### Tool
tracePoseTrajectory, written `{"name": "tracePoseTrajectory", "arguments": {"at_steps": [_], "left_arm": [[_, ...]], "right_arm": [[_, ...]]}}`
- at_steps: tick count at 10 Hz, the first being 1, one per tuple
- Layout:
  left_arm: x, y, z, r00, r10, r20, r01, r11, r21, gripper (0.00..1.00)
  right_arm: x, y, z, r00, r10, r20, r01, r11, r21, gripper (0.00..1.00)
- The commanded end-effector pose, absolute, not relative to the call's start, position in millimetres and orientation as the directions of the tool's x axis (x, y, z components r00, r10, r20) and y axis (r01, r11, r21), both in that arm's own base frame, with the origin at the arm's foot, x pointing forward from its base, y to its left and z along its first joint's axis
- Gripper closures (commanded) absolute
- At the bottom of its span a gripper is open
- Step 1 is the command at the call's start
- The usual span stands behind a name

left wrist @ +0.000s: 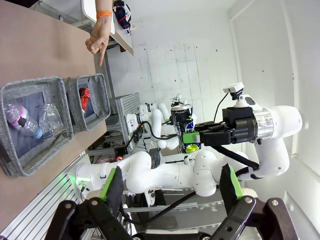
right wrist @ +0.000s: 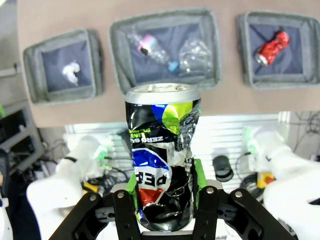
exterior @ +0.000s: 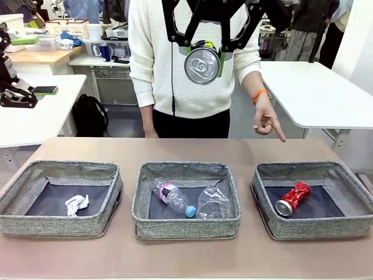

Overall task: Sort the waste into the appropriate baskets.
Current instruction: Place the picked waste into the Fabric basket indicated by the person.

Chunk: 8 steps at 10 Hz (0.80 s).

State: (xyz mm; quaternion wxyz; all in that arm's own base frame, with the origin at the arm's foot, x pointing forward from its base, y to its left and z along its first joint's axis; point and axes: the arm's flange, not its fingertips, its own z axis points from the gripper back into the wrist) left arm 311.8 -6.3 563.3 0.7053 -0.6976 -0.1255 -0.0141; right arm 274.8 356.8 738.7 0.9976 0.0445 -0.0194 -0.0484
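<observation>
My right gripper (exterior: pixel 204 53) hangs high above the table's middle, shut on a crumpled dark can (exterior: pixel 202 65); in the right wrist view the can (right wrist: pixel 162 150) stands between the green pads (right wrist: pixel 197 172). Below lie three grey baskets. The left basket (exterior: pixel 58 224) holds a white paper wad (exterior: pixel 76 204). A clear blue-capped bottle (exterior: pixel 173 197) and a clear plastic cup (exterior: pixel 213 202) lie in the middle basket (exterior: pixel 186 227). In the right basket (exterior: pixel 315 227) lies a dented red can (exterior: pixel 293 198). My left gripper (left wrist: pixel 171 187) is open and empty, facing the right arm.
A person stands at the far side, with one hand (exterior: pixel 267 122) pointing a finger down toward the right basket. Bare tabletop (exterior: pixel 186 256) runs in front of the baskets. White tables (exterior: pixel 317 93) stand behind.
</observation>
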Motion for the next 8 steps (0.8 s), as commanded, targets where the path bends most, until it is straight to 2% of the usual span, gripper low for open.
{"name": "tracePoseTrajectory", "arguments": {"at_steps": [1,4,8], "left_arm": [[310.7,-5.2,565.9,0.966,0.153,0.21,0.211,0.007,-0.977,0.0],[310.7,-5.2,565.9,0.966,0.153,0.21,0.211,0.007,-0.977,0.0],[310.7,-5.2,565.9,0.966,0.153,0.21,0.211,0.007,-0.977,0.0]], "right_arm": [[274.8,356.8,738.7,0.995,-0.098,0.034,0.095,0.991,0.091,0.56],[294.4,275.4,708.7,0.996,0.091,-0.018,-0.09,0.995,0.051,0.56],[313.6,124.1,623.2,0.994,-0.002,-0.112,0.021,0.986,0.166,0.56]]}}
